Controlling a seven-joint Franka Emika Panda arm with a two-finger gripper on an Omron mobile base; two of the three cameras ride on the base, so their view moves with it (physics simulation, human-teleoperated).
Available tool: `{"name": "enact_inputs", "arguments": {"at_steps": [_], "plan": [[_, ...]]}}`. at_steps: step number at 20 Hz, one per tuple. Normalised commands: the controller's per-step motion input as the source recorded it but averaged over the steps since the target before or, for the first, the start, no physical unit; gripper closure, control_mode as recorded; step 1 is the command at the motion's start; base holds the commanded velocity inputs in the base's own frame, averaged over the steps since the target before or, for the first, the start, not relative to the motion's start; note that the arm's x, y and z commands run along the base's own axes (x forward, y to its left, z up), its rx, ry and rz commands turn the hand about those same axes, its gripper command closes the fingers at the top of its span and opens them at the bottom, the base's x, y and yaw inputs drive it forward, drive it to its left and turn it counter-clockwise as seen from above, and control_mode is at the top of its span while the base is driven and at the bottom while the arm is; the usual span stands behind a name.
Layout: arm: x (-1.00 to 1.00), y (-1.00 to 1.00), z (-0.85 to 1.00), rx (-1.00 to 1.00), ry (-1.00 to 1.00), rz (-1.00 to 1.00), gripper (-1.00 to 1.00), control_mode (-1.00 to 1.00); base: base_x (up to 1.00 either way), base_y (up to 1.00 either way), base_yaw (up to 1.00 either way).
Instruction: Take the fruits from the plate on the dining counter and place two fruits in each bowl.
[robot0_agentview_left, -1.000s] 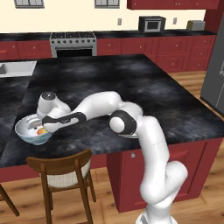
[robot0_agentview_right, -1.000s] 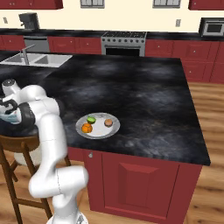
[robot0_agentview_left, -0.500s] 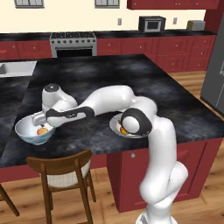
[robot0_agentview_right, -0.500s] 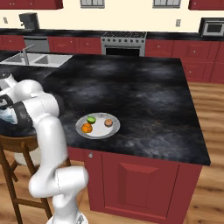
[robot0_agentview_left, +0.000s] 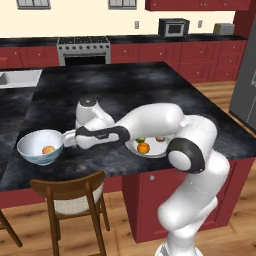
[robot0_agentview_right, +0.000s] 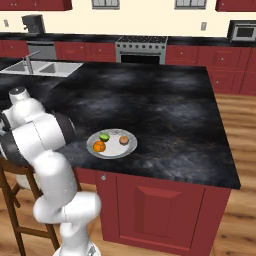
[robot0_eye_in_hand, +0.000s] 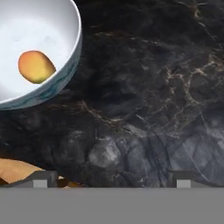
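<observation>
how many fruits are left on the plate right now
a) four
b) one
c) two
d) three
d) In the right base view the plate holds three fruits: the lime, the orange and the tan-brown fruit. The peach-pink fruit already lies in the bowl.

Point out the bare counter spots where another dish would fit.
Free: the dining counter beyond and right of the plate, toward the stove side. Also the strip between bowl and plate, though the arm lies over it. The plate itself is crowded, holding three fruits.
</observation>
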Motion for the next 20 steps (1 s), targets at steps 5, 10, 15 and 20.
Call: {"name": "enact_inputs", "arguments": {"at_steps": [5, 10, 15, 20], "plan": [[-0.21, -1.00, 0.21, 0.00, 0.15, -0.15, -1.00, -1.00, 0.00, 0.00, 0.00], [-0.02, -1.00, 0.16, 0.00, 0.18, -0.16, -1.00, -1.00, 0.00, 0.00, 0.00], [0.00, -0.82, 0.03, 0.00, 0.22, -0.18, -1.00, -1.00, 0.00, 0.00, 0.00], [0.18, -0.55, 0.00, 0.00, 0.20, -0.10, -1.00, -1.00, 0.00, 0.00, 0.00]]}}
